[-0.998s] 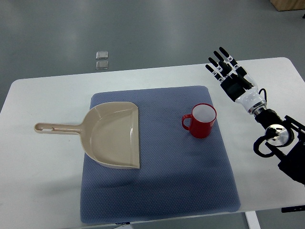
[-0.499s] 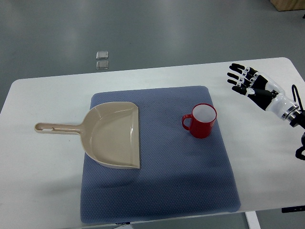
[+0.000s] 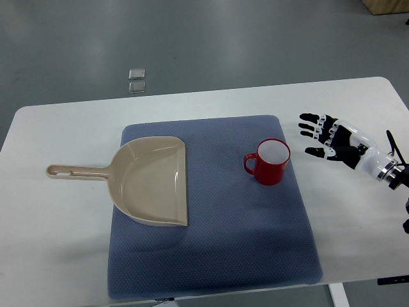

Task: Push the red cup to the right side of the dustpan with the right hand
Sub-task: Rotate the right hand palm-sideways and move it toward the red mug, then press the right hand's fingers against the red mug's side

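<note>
A red cup (image 3: 270,162) with a white inside stands upright on the blue mat (image 3: 211,256), its handle pointing left. A beige dustpan (image 3: 148,181) lies on the mat's left part, its handle sticking out left over the white table. The cup is to the right of the dustpan with a gap between them. My right hand (image 3: 323,135) comes in from the right edge, fingers spread and pointing left, empty. It is to the right of the cup, apart from it, just off the mat's right edge. The left arm does not show.
The white table (image 3: 57,243) carries the mat. Two small clear squares (image 3: 137,80) lie on the grey floor beyond the table's far edge. The table's right edge is close behind my right wrist (image 3: 383,167).
My right hand has swung down and turned from pointing away at the table's far right to pointing left, level with the cup. The cup and dustpan have not moved.
</note>
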You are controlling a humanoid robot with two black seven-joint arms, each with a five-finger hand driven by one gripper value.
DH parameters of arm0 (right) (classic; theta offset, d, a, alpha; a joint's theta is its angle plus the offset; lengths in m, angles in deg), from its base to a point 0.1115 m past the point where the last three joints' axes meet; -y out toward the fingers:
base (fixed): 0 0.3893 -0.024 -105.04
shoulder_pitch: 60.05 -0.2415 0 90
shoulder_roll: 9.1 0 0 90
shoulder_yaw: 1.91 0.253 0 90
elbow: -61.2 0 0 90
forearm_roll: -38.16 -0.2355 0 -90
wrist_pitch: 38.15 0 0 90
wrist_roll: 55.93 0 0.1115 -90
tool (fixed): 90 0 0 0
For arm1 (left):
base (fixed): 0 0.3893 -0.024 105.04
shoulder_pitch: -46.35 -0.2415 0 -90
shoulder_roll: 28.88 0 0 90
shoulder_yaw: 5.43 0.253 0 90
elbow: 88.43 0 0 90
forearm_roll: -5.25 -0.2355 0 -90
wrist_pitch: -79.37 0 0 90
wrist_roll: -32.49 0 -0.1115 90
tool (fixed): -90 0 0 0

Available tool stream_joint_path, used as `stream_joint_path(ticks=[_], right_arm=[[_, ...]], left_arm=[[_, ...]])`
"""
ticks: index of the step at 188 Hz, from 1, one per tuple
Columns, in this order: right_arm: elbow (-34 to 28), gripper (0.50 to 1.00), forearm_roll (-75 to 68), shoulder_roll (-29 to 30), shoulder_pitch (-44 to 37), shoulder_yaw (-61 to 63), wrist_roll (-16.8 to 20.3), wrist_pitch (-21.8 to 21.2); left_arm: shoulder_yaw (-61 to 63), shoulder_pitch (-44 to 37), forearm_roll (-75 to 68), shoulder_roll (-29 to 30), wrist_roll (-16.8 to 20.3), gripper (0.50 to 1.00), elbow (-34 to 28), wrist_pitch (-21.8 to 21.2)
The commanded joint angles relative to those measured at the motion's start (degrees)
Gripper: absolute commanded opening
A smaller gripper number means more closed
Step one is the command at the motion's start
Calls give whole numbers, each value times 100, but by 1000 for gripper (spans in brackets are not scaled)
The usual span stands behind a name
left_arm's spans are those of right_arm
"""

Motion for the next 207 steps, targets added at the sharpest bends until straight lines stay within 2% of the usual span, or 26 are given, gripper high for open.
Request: stream_joint_path(ticks=[1, 138, 207], right_arm=[[2, 934, 117, 23, 84, -83, 0, 0], [-7, 936, 117, 85, 224, -250, 0, 0], [-16, 934, 126, 392, 154, -267, 0, 0]], left_arm=[[5, -1, 0, 0, 0, 1000, 11, 0], [5, -1, 0, 0, 0, 1000, -7, 0], [14, -1, 0, 0, 0, 1000, -7, 0]])
